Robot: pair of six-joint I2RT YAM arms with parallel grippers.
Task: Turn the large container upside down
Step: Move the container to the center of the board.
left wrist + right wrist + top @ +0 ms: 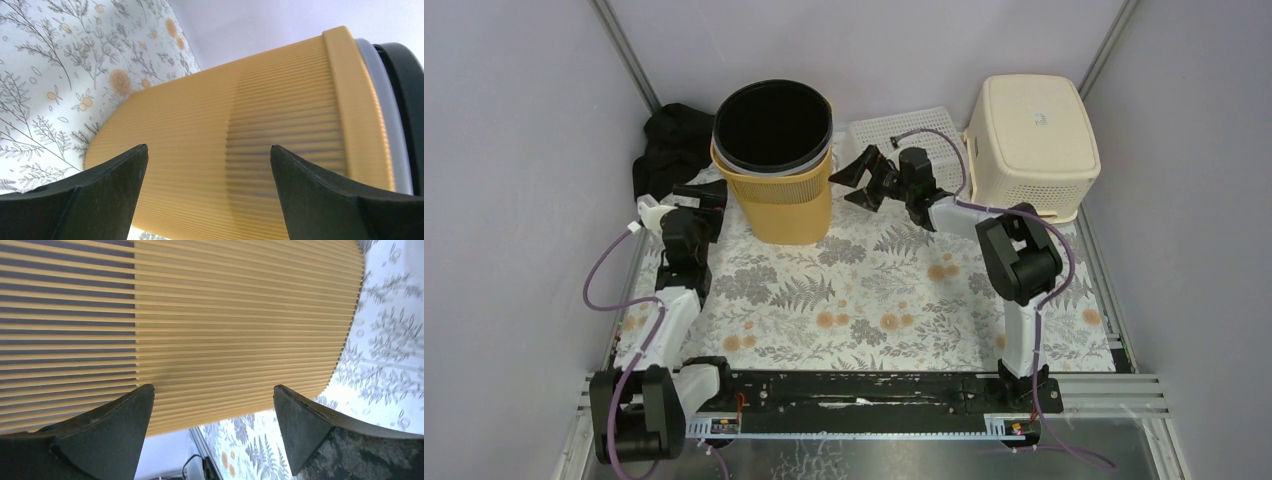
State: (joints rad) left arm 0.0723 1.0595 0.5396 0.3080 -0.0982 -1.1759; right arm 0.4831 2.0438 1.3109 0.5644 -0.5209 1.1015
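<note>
On the floral tablecloth [874, 300], the yellow ribbed wastebasket [779, 195] stood upright, black liner [772, 125] inside. Left gripper [209, 147] and right gripper [213, 386] flanked the wastebasket, jaws apart, holding nothing. Risk: an uneven squeeze could slip on the ribs; inversion might shed the liner.

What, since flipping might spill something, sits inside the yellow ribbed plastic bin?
A black round inner bucket nests inside the yellow ribbed bin, with a pale ring between their rims. Its dark interior hides any contents.

Overhead camera looks down from behind; both wrist cameras closely face the yellow bin [786, 205] from opposite sides
</note>
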